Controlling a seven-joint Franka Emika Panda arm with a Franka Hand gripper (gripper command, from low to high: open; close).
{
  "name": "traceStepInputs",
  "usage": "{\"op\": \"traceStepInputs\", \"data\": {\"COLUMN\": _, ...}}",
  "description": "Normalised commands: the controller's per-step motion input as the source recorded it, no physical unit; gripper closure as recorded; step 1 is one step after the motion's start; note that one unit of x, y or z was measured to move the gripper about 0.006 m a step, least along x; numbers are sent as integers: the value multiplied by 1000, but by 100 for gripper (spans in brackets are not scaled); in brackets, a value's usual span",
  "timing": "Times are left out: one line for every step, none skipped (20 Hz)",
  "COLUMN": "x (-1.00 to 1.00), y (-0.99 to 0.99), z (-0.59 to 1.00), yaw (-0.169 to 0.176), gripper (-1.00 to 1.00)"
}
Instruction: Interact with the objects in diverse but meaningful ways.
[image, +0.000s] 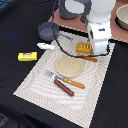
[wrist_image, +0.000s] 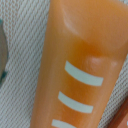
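Orange bread loaf (image: 84, 48) is seen on the striped mat (image: 35, 82) beside the tan plate (image: 68, 65); the claw is hidden, so its state cannot be told.

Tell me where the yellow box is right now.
In the exterior view, the yellow box lies at the left, just off the placemat, below the white utensil.

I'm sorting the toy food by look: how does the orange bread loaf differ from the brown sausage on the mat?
The orange bread loaf is blocky and bright orange with pale stripes; the brown sausage is a thin, dark brown stick. The loaf sits at the mat's far edge beside the robot arm, while the sausage lies nearer the camera, next to the orange-handled cutlery. Both rest on the striped mat, on opposite sides of the tan plate.
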Motion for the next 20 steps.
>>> {"op": "traceStepInputs", "data": {"x": 0, "y": 291, "z": 1000, "yaw": -62, "gripper": -100}}
{"op": "traceStepInputs", "data": {"x": -3, "y": 286, "z": 1000, "yaw": -59, "gripper": -100}}
{"op": "traceStepInputs", "data": {"x": -129, "y": 246, "z": 1000, "yaw": -49, "gripper": -100}}
{"op": "traceStepInputs", "data": {"x": -306, "y": 226, "z": 1000, "yaw": -38, "gripper": -100}}
{"op": "traceStepInputs", "data": {"x": -417, "y": 189, "z": 1000, "yaw": -17, "gripper": -100}}
{"op": "traceStepInputs", "data": {"x": -529, "y": 117, "z": 926, "yaw": 0, "gripper": -100}}
{"op": "traceStepInputs", "data": {"x": -586, "y": 97, "z": 763, "yaw": 0, "gripper": -100}}
{"op": "traceStepInputs", "data": {"x": -686, "y": 49, "z": 637, "yaw": 0, "gripper": -100}}
{"op": "traceStepInputs", "data": {"x": -800, "y": 37, "z": 537, "yaw": 0, "gripper": -100}}
{"op": "traceStepInputs", "data": {"x": -831, "y": 51, "z": 469, "yaw": 0, "gripper": -100}}
{"op": "traceStepInputs", "data": {"x": -920, "y": 60, "z": 414, "yaw": 0, "gripper": -100}}
{"op": "traceStepInputs", "data": {"x": -991, "y": 54, "z": 357, "yaw": 0, "gripper": -100}}
{"op": "traceStepInputs", "data": {"x": -1000, "y": 37, "z": 274, "yaw": 0, "gripper": -100}}
{"op": "traceStepInputs", "data": {"x": -1000, "y": 20, "z": 177, "yaw": 0, "gripper": -100}}
{"op": "traceStepInputs", "data": {"x": -1000, "y": 0, "z": 97, "yaw": 0, "gripper": -100}}
{"op": "traceStepInputs", "data": {"x": -1000, "y": 0, "z": 54, "yaw": 0, "gripper": -100}}
{"op": "traceStepInputs", "data": {"x": -1000, "y": 0, "z": 20, "yaw": 0, "gripper": -100}}
{"op": "traceStepInputs", "data": {"x": -1000, "y": 0, "z": 31, "yaw": 0, "gripper": -100}}
{"op": "traceStepInputs", "data": {"x": -1000, "y": 0, "z": 0, "yaw": 0, "gripper": -100}}
{"op": "traceStepInputs", "data": {"x": -1000, "y": -11, "z": 0, "yaw": 0, "gripper": -100}}
